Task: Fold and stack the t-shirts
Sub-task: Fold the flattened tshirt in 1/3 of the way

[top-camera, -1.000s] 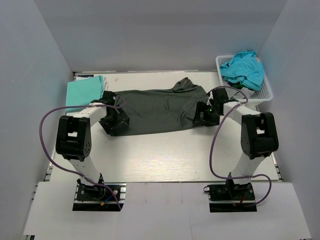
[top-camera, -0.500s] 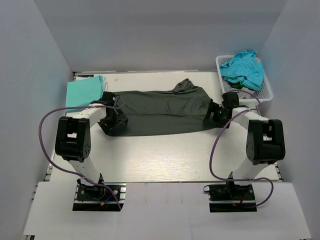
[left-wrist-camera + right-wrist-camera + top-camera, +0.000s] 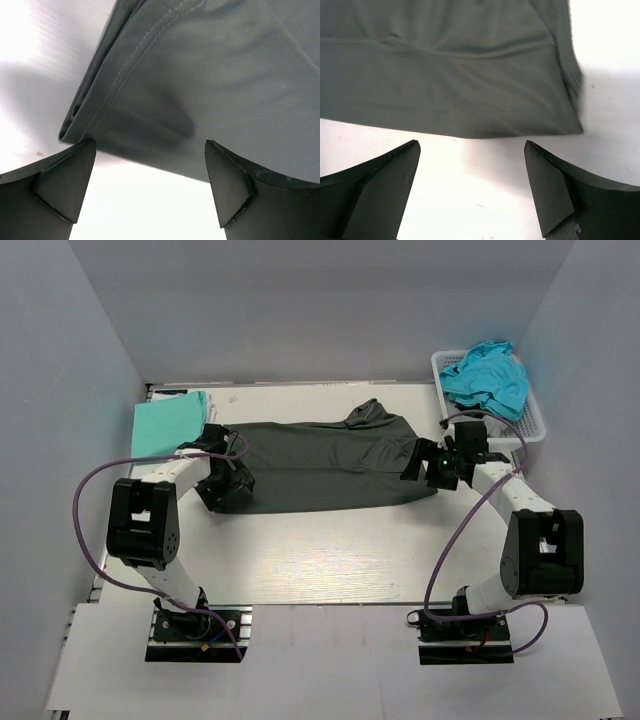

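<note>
On the white worktop (image 3: 330, 560) lie a dark charcoal-grey cloth t-shirt (image 3: 320, 465) spread centrally, a folded mint-green t-shirt (image 3: 168, 423) far left, a white plastic lattice basket (image 3: 533, 423) far right.

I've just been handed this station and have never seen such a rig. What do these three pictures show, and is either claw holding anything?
Two robot arms are bolted at the near edge of a white table. The wide picture comes from a fixed camera above and behind them. Each close-up comes from a camera on one wrist, looking past that arm's two fingers. A dark grey t-shirt lies spread across the table. A folded mint-green t-shirt sits far left, and a white basket far right holds a crumpled teal t-shirt. The left gripper is at the grey shirt's left end, the right gripper at its right end. Both are open and hold nothing.
</note>
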